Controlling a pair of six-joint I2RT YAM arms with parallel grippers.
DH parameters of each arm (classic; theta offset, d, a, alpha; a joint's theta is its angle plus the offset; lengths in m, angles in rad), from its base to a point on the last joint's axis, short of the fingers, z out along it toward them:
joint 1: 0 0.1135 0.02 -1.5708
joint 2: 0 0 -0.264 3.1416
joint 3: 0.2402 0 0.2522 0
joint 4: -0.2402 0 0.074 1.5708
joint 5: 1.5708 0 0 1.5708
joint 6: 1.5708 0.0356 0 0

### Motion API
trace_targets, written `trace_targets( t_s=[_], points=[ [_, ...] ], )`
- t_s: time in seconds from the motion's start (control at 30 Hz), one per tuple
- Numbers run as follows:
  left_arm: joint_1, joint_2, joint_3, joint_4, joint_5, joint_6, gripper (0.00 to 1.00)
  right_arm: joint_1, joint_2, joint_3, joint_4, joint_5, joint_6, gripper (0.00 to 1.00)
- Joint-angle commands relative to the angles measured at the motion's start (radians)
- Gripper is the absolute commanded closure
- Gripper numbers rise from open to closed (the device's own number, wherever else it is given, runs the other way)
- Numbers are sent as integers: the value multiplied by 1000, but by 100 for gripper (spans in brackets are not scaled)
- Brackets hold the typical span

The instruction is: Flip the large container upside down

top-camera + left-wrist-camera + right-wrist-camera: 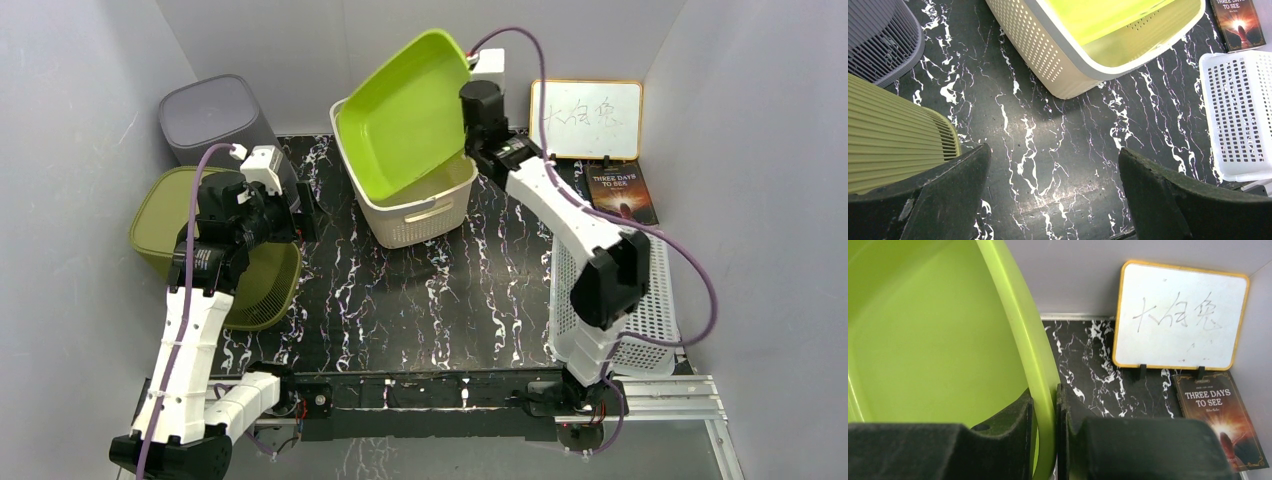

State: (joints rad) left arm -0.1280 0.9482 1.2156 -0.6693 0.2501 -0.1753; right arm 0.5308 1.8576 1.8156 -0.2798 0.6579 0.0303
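Overhead view: the lime-green container (405, 110) stands tilted on edge, its lower end inside the cream basket (425, 215); the right gripper (472, 150) meets its right rim. Left wrist view: the left gripper (1053, 152) hangs wide open above the marbled table (1058, 175), holding nothing, well short of the container. Right wrist view: the right jaws pinch the container's rim, one inside, one outside.

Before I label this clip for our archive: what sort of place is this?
Likely a robotics test booth: plain grey walls box in a marbled table, two robot arms are bolted to its edge, and a cream basket, a green tub and a whiteboard look like props.
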Motion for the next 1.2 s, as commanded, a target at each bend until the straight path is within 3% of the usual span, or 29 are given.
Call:
trace_targets(
  t_s=[0.0,0.2,0.33,0.73,0.93,1.17],
  points=[
    [-2,-10,53,-7,-12,1,2,1,-236,32,299,-32,85,100],
    [-2,15,121,-10,-24,-5,2,1,-335,23,312,-58,87,100],
    [-2,9,182,2,-108,-20,2,1,-416,-19,281,-76,91,100],
    [-2,18,364,99,-228,-74,2,16,-743,-365,84,-135,159,100],
    [-3,59,404,105,-207,-72,2,34,-884,-511,-57,-274,236,100],
    [-2,63,350,127,-188,-86,2,46,-974,-694,-154,-500,229,100]
  ],
)
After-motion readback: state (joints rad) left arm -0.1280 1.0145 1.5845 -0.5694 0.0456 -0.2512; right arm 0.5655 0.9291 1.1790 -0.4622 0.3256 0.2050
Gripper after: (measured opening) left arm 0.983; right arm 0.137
